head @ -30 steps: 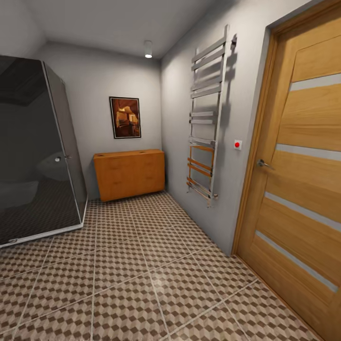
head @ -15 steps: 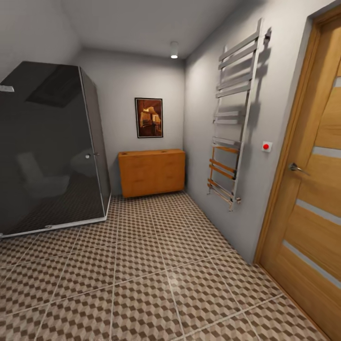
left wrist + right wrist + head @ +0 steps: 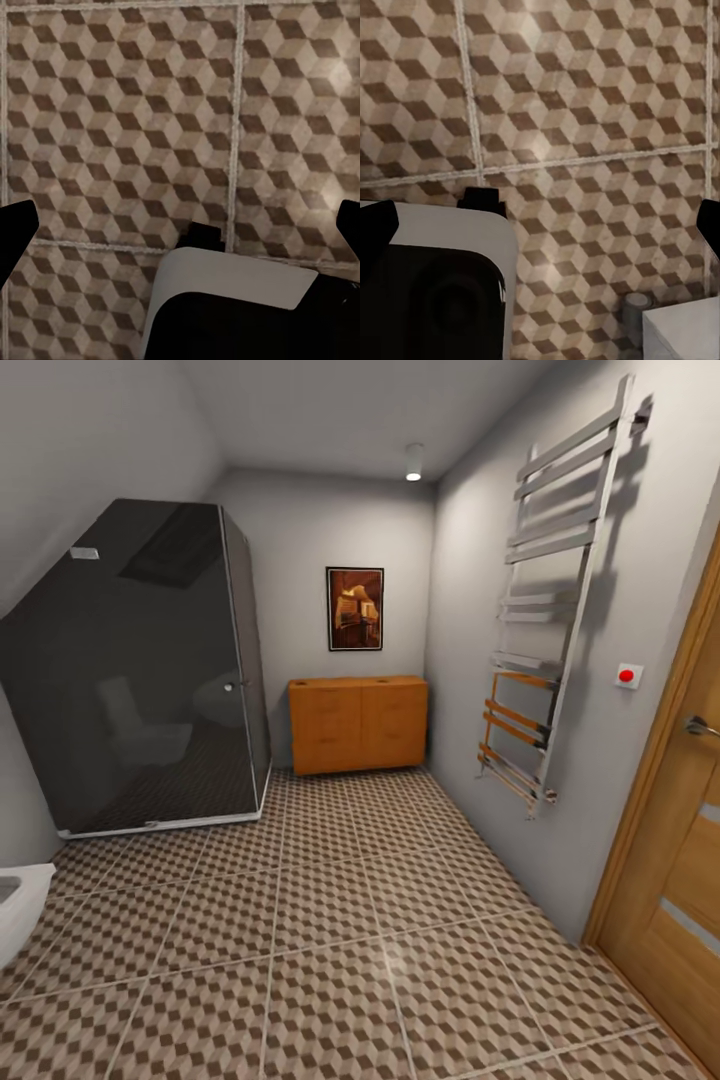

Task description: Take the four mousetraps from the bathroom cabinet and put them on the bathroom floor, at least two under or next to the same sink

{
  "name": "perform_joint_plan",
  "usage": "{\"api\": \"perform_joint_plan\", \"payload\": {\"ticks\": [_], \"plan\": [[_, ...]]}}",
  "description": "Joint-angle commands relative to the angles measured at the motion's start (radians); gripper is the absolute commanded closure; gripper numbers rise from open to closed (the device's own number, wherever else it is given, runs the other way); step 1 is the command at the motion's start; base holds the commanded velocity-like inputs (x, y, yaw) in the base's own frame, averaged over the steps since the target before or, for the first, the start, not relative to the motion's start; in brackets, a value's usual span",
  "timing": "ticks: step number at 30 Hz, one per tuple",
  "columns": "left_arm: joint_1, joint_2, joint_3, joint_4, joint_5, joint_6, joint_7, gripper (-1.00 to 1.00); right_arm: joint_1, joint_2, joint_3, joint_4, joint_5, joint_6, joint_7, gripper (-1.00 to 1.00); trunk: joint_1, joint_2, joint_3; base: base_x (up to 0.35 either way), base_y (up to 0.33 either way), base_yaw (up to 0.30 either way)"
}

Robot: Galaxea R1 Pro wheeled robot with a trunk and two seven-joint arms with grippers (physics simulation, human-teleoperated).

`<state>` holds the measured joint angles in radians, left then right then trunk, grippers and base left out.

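Observation:
The orange-brown wooden cabinet stands against the far wall, several tiles ahead of me across the cube-patterned bathroom floor. The mousetraps are out of view at this distance, and the sink is out of view too. My left gripper hangs open over the floor tiles, its black fingertips wide apart with nothing between them. My right gripper is likewise open over bare tiles. A white and black part of my own body sits under each wrist view.
A dark glass shower enclosure fills the left side up to the cabinet. A chrome towel radiator juts from the right wall, with a wooden door beyond it. A white fixture's rim shows at the left edge. Open floor runs between them.
The head camera has swung left: the cabinet and radiator slid right in the picture, most of the door left the frame, and the white fixture came in at the left edge.

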<state>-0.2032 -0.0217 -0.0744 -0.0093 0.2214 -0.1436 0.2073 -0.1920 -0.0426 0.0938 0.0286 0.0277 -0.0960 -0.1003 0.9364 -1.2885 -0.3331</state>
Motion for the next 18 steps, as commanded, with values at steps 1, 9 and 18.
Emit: {"api": "perform_joint_plan", "payload": {"ticks": [1,9,18], "plan": [[-0.001,0.000,-0.008,0.001,0.009,0.005,0.003,-1.00,-0.001,0.000,0.007,0.003,0.003,-0.004,-0.004,-1.00,0.000,-0.001,-0.001,0.270,0.000,0.064],[-0.001,0.004,-0.004,-0.004,0.010,0.101,0.002,-1.00,-0.001,0.001,0.007,0.003,0.002,-0.005,-0.004,-1.00,0.000,-0.001,-0.001,0.305,0.000,0.022],[-0.001,0.005,-0.004,-0.006,0.010,0.117,0.001,-1.00,-0.001,0.001,0.007,0.003,0.001,-0.005,-0.004,-1.00,0.000,-0.001,-0.001,0.322,0.000,0.002]]}}
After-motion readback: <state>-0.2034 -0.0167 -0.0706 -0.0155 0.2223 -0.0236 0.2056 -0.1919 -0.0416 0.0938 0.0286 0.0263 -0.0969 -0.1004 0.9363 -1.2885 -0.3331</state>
